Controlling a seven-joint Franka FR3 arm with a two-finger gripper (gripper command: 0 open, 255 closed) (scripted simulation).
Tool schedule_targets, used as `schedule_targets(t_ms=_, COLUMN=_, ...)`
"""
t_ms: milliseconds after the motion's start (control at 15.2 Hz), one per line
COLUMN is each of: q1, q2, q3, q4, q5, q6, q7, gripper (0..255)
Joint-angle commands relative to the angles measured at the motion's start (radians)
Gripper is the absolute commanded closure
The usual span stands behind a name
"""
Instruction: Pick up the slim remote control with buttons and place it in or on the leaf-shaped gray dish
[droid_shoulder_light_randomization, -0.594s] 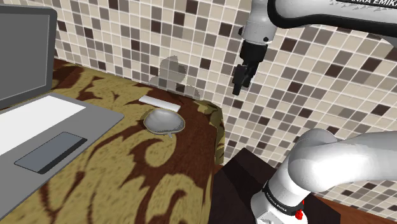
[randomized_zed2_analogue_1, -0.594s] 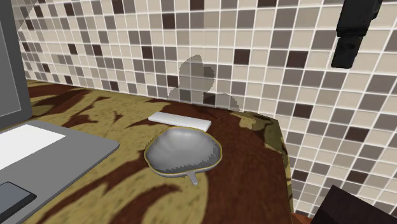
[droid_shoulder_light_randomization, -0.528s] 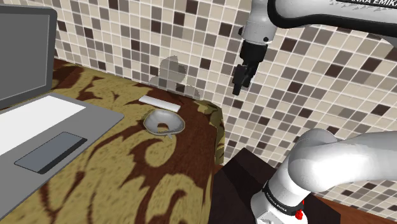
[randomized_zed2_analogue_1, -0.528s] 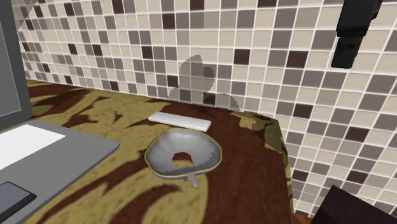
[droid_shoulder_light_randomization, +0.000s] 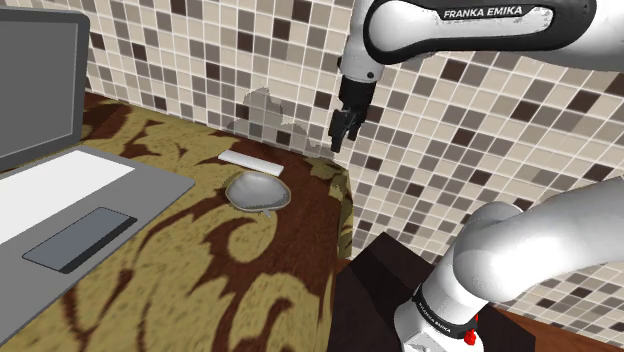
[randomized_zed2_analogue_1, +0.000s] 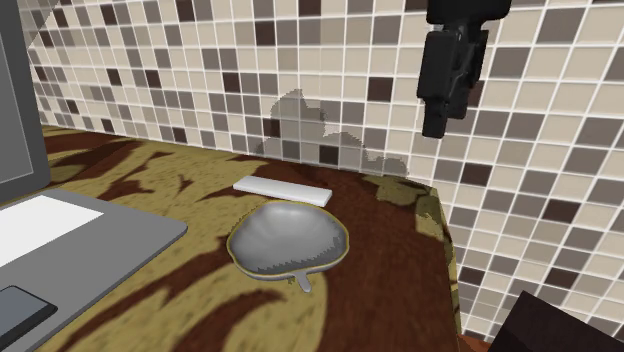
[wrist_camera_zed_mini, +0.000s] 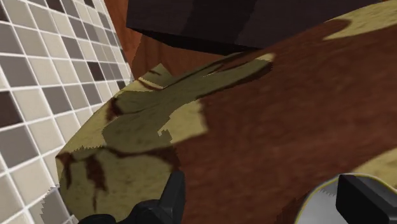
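Your gripper (droid_shoulder_light_randomization: 343, 133) hangs high over the far right corner of the surface (droid_shoulder_light_randomization: 200, 270), close to the tiled wall (droid_shoulder_light_randomization: 200, 60). In the wrist view its fingers (wrist_camera_zed_mini: 173, 196) stand apart w/ nothing between them. The remote (randomized_zed2_analogue_1: 283, 190), drawn plain white, lies flat just beside the far rim of the gray dish (randomized_zed2_analogue_1: 290, 240), between dish and wall and well left of the gripper.

Risks, imo:
- The remote is thin and flat. Come down too low and the tips hit the surface; too high and they close on air.
- The dish is very near, so one finger can catch its rim and push it.
- The wall is close behind, so a wide approach can touch it.

The laptop (droid_shoulder_light_randomization: 70, 200) at left is well apart, no problem there.
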Motion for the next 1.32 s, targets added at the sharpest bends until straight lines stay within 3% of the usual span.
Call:
schedule_targets(t_ms=0, q1=0.003, q2=0.073, q3=0.003, q4=0.024, q5=0.000, q6=0.052, q7=-0.005, gripper=0)
schedule_targets(t_ms=660, q1=0.014, q2=0.454, q3=0.018, q4=0.224, q5=-0.008, q6=0.243, q7=-0.028, gripper=0)
schedule_targets(t_ms=1254, q1=0.031, q2=0.802, q3=0.033, q4=0.514, q5=-0.029, q6=0.308, q7=-0.044, gripper=0)
